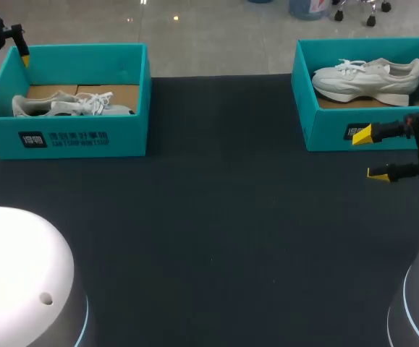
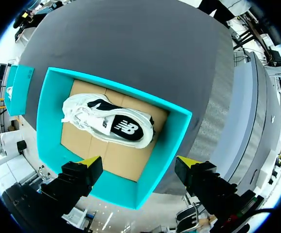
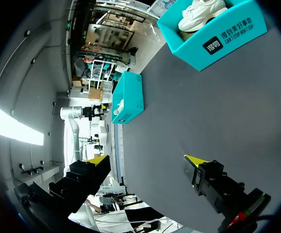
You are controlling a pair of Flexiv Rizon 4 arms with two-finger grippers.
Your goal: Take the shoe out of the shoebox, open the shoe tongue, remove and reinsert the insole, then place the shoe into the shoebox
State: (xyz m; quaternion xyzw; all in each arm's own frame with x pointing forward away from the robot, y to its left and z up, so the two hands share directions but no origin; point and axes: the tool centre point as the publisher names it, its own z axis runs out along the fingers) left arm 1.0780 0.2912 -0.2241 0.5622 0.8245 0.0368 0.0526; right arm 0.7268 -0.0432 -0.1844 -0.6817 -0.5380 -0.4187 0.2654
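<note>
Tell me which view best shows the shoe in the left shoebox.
Left wrist view: the whole shoe from above. Head view hides part behind the shoebox wall; right wrist view shows barely a sliver.

The head camera looked down from high behind the near edge of the desk [image 1: 216, 238], taking in the left box [image 1: 64, 141] and right box [image 1: 325, 134]. The left wrist camera hung close over the left box, facing down into it. The right wrist camera sat low by the right box, facing left across the desk. All three views shared both boxes.
</note>
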